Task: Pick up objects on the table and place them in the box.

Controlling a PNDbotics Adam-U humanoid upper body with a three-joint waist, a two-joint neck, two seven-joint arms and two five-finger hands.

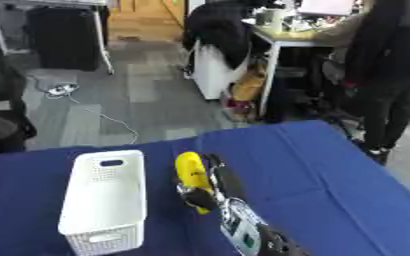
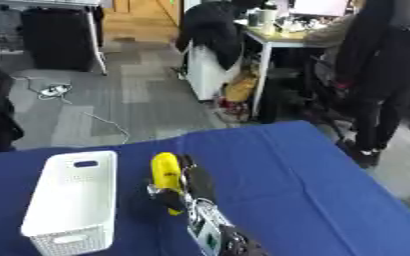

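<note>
The right hand [image 1: 207, 192] reaches in from the lower edge over the blue table [image 1: 331, 175], its fingers curled round 1 yellow object [image 1: 190, 175], thick and rounded in shape, held just right of the white box [image 1: 103, 200]; whether the object rests on the cloth or is lifted clear cannot be told; the box is a perforated basket with handle slots, standing on the table's left part; the left hand shows in neither view.
</note>
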